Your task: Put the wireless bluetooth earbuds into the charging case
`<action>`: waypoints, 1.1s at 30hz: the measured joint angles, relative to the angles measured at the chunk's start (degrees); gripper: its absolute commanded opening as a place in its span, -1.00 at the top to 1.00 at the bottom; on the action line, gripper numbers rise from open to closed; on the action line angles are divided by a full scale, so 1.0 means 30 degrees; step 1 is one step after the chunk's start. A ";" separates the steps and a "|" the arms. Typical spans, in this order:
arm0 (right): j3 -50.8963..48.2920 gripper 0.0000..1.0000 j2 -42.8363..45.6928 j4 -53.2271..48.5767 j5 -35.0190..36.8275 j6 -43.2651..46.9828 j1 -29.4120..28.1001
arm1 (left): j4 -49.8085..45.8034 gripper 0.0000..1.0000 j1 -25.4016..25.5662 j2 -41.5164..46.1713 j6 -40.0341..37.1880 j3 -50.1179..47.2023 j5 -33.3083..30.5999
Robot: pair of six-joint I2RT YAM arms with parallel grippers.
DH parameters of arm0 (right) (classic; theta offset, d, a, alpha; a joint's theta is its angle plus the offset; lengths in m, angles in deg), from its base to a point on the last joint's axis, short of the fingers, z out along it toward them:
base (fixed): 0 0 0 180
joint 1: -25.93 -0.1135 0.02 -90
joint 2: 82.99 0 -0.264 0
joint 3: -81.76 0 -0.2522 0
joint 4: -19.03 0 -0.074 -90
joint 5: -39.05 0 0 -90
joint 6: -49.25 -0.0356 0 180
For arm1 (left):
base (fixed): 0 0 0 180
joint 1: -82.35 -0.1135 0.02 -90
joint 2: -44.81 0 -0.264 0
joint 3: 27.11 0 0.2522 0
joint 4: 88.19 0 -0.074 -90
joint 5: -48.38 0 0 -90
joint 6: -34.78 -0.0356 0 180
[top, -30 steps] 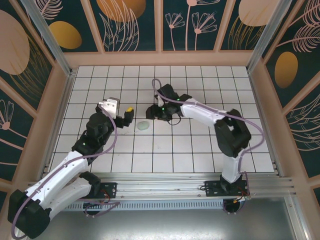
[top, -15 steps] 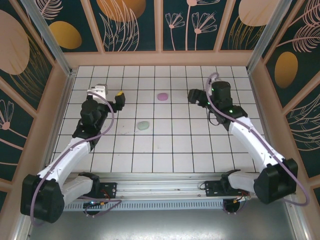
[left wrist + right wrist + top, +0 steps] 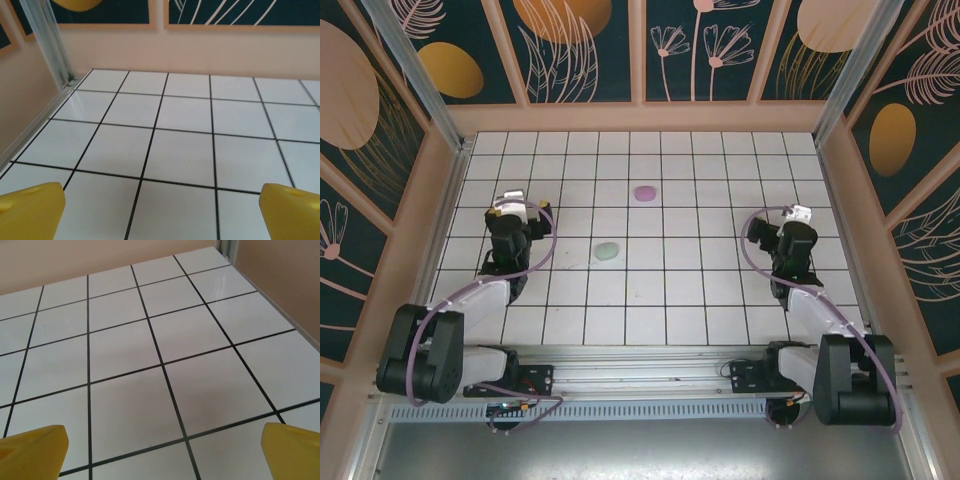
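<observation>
On the tiles, pink case (image 3: pixel 643 192) and mint case (image 3: pixel 607 251) lie seemingly closed. My left gripper (image 3: pixel 161 207) and right gripper (image 3: pixel 162 447) stand spread, empty; I judge the task finished.

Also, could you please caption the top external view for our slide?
Left gripper and right gripper open near the sides, green piece and pink piece lying apart on the tiled table.

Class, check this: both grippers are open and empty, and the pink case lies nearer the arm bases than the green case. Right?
No. The top external view shows the pink case farther from the arm bases than the green case. The rest holds.
</observation>
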 measured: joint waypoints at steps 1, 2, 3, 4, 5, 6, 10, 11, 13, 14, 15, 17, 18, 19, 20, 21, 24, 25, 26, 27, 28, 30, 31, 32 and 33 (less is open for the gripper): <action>-0.0321 -0.98 -0.0350 0.0998 -0.0204 0.0138 0.0138 | 0.0372 -0.97 -0.0036 -0.0219 -0.0087 -0.0182 -0.0087; -0.0736 -0.98 -0.0809 0.2251 -0.0495 0.0313 0.0233 | 0.0656 -0.97 -0.0066 -0.0415 -0.0240 -0.0335 -0.0109; -0.1122 -0.98 -0.1253 0.3395 -0.0707 0.0423 0.0291 | 0.1144 -0.97 -0.0124 -0.0583 -0.0459 -0.0561 -0.0131; -0.1421 -0.98 -0.1610 0.4342 -0.0925 0.0539 0.0306 | 0.1566 -0.97 -0.0211 -0.0619 -0.0590 -0.0787 -0.0109; -0.1741 -0.98 -0.2098 0.5413 -0.1100 0.0714 0.0306 | 0.2164 -0.97 -0.0357 -0.0619 -0.0721 -0.1129 -0.0087; -0.1967 -0.98 -0.2565 0.6331 -0.1253 0.0845 0.0313 | 0.2856 -0.97 -0.0590 -0.0619 -0.0794 -0.1545 -0.0029; -0.2849 -0.98 -0.4284 1.0003 -0.1909 0.0692 0.1071 | 0.5617 -0.97 -0.1712 -0.0619 -0.0831 -0.3483 0.0430; -0.3198 -0.98 -0.4590 1.0972 -0.2047 0.0525 0.1260 | 0.6470 -0.97 -0.2040 -0.0670 -0.0772 -0.4065 0.0648; -0.3585 -0.98 -0.5202 1.2313 -0.2200 0.0372 0.1450 | 0.7788 -0.97 -0.2550 -0.0991 -0.0605 -0.4743 0.0940; -0.3708 -0.98 -0.5676 1.3136 -0.2288 0.0328 0.1450 | 0.8524 -0.97 -0.2776 -0.1355 -0.0510 -0.4954 0.1115; -0.3840 -0.98 -0.6375 1.4229 -0.2412 0.0291 0.1450 | 0.9238 -0.97 -0.2907 -0.1763 -0.0474 -0.5078 0.1297; -0.3934 -0.98 -0.7723 1.5635 -0.2608 0.0255 0.1450 | 1.0389 -0.97 -0.2994 -0.2586 -0.0466 -0.5173 0.1617; -0.3883 -0.98 -0.7978 1.5533 -0.2645 0.0262 0.1435 | 1.0754 -0.97 -0.2994 -0.2951 -0.0474 -0.5173 0.1865; -0.3767 -0.98 -0.8080 1.5453 -0.2608 0.0270 0.1348 | 1.0979 -0.97 -0.2994 -0.3213 -0.0481 -0.5166 0.2047; -0.3468 -0.98 -0.8109 1.5205 -0.2448 0.0335 0.1158 | 1.1183 -0.97 -0.2987 -0.3504 -0.0481 -0.5107 0.2295; -0.3133 -0.98 -0.8123 1.5147 -0.2302 0.0415 0.0860 | 1.1293 -0.98 -0.2987 -0.3818 -0.0481 -0.4962 0.2404; -0.2506 -0.98 -0.8123 1.5169 -0.2171 0.0561 0.0372 | 1.0936 -0.97 -0.3031 -0.4306 -0.0474 -0.4189 0.2732; -0.2455 -0.98 -0.8123 1.5176 -0.2149 0.0568 0.0372 | 1.0907 -0.97 -0.3060 -0.4306 -0.0474 -0.4036 0.2812; -0.2448 -0.98 -0.8123 1.5169 -0.2055 0.0590 0.0372 | 1.0936 -0.97 -0.3060 -0.4306 -0.0474 -0.3920 0.2820; -0.2448 -0.98 -0.8123 1.5132 -0.2011 0.0627 0.0372 | 1.0936 -0.98 -0.3067 -0.4306 -0.0474 -0.3854 0.2834; -0.2448 -0.98 -0.8123 1.5118 -0.1974 0.0634 0.0372 | 1.0921 -0.97 -0.3067 -0.4306 -0.0474 -0.3840 0.2863; -0.2455 -0.98 -0.8123 1.5103 -0.1960 0.0707 0.0372 | 1.0921 -0.98 -0.3067 -0.4306 -0.0474 -0.3840 0.2878; -0.2455 -0.98 -0.8123 1.5096 -0.1960 0.0758 0.0372 | 1.0921 -0.97 -0.3067 -0.4299 -0.0474 -0.3840 0.2878; -0.2448 -0.98 -0.8123 1.5096 -0.1960 0.0772 0.0372 | 1.0921 -0.97 -0.3067 -0.4306 -0.0474 -0.3840 0.2878; -0.2448 -0.98 -0.8123 1.5096 -0.1960 0.0772 0.0372 | 1.0921 -0.97 -0.3067 -0.4306 -0.0474 -0.3840 0.2878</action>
